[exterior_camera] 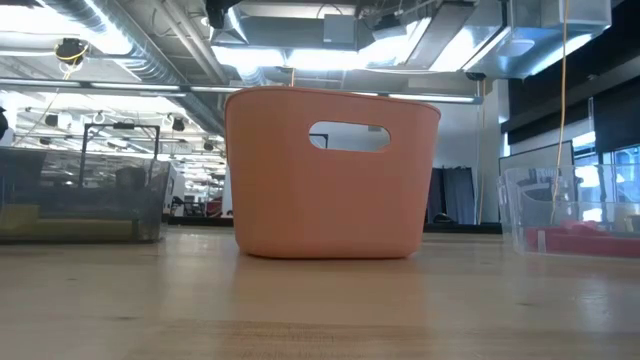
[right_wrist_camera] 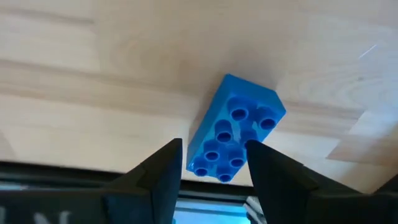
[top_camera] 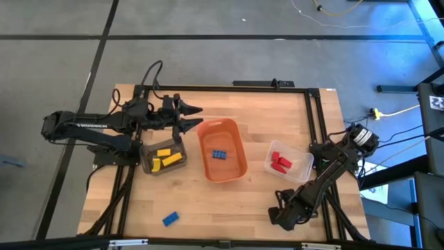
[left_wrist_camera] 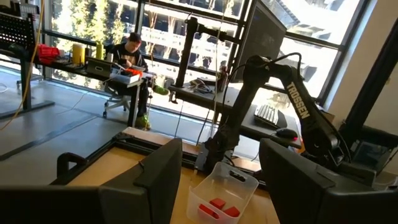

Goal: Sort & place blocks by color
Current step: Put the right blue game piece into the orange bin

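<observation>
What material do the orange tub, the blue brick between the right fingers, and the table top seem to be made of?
Orange tub: probably moulded plastic, matte, one even colour, with a cut-out handle slot.
Blue brick: looks like hard plastic, slightly glossy, with crisp round studs.
Table top: seems wood, light butcher-block planks with visible grain and a smooth, faintly shiny finish.

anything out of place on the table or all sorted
One blue block lies loose on the table near the front edge, outside the orange tub holding the other blue block. A further blue block sits between the right gripper fingers. Yellow and red are binned.
</observation>
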Robot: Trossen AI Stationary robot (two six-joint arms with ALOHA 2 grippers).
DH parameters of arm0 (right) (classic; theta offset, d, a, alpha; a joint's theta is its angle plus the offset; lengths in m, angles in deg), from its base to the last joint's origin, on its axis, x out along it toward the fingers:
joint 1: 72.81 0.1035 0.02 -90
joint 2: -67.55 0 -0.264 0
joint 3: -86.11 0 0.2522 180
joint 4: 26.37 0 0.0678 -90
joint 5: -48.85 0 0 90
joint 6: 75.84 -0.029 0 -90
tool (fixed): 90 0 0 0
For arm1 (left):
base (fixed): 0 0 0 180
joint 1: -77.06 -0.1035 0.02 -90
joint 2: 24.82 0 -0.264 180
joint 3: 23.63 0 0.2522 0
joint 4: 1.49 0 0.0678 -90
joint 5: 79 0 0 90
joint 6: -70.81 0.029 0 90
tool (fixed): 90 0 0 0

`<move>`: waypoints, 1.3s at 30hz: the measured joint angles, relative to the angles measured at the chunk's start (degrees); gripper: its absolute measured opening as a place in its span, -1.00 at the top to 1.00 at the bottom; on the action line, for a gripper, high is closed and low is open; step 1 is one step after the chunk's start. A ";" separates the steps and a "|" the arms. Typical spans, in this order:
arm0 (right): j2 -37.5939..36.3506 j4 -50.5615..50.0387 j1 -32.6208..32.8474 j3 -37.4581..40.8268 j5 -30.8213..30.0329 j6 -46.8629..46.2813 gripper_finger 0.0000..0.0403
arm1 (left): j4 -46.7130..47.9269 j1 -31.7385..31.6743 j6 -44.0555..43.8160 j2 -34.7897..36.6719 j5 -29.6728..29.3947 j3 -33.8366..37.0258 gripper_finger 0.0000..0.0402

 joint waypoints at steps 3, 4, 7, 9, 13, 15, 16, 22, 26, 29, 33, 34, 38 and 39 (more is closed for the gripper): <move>-0.04 -1.93 -0.79 -0.02 -0.32 0.26 0.08 | 0.01 -0.50 0.04 0.00 -0.02 0.00 -0.02; -0.08 -2.36 -0.99 -0.04 -0.86 0.62 0.08 | 0.02 -0.71 -0.28 0.00 -0.01 0.00 -0.02; -0.20 -2.85 -1.72 -0.15 -3.95 2.96 0.08 | 0.02 -1.15 -0.40 0.00 -0.01 0.00 -0.02; -0.26 -2.96 -2.38 -0.19 -5.84 4.35 0.08 | 0.00 -1.20 -0.42 0.00 -0.03 0.00 -0.02; -0.26 -2.84 -4.12 -0.24 -10.91 8.80 0.08 | -0.18 -1.20 -0.44 0.00 0.00 0.00 -0.02; -0.24 -2.85 -5.23 -0.19 -12.67 11.72 0.08 | -0.20 -1.20 -0.53 0.00 -0.01 0.00 -0.02; -0.22 -2.85 -5.86 -0.18 -13.14 13.25 0.08 | -0.22 -1.20 -0.57 0.00 -0.01 0.00 -0.02; -0.17 -1.91 -9.72 -0.12 -16.05 23.30 0.08 | -0.33 -1.20 -0.57 0.00 -0.01 0.00 -0.02; -0.15 -0.04 -11.85 -0.06 -16.84 29.99 0.08 | -0.35 -1.20 -0.57 0.00 -0.01 0.00 -0.02; -0.43 -0.46 -12.78 -0.81 -16.94 34.49 0.08 | -0.35 -1.20 -0.57 0.00 -0.01 0.00 -0.02; -2.18 -3.87 -12.93 -2.04 -18.70 38.18 0.08 | -0.36 -1.20 -0.58 0.00 -0.01 0.00 -0.02; -2.76 -3.68 -12.93 -2.49 -19.18 38.35 0.08 | -0.37 -1.20 -0.57 0.00 -0.01 0.00 -0.02; -3.58 -3.79 -12.93 -2.82 -18.45 37.53 0.08 | -0.35 -1.20 -0.75 0.00 -0.01 0.00 -0.02; -3.58 -3.74 -12.88 -2.82 -17.83 37.43 0.08 | -0.37 -1.20 -0.75 0.00 -0.01 0.00 -0.02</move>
